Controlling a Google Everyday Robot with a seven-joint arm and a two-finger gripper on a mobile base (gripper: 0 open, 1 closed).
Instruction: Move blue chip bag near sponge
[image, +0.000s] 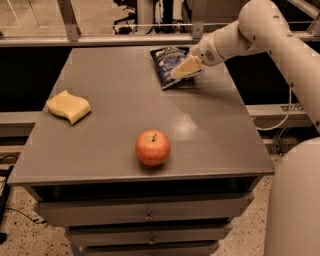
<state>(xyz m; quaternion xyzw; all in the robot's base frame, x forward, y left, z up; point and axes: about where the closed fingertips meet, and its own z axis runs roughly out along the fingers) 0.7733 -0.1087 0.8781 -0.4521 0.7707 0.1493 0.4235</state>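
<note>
The blue chip bag (167, 64) lies flat at the back edge of the grey table (120, 110), dark navy foil with pale print. My gripper (182, 70) reaches in from the upper right on its white arm, and its pale fingers lie over the bag's right side. The sponge (68, 106) is a pale yellow wavy block at the table's left side, far from the bag and the gripper.
A red-orange apple (152, 147) stands near the table's front edge, in the middle. Drawers (145, 210) run below the tabletop. A metal rail (100, 40) and glass lie behind the table. The white robot body (295, 200) fills the lower right.
</note>
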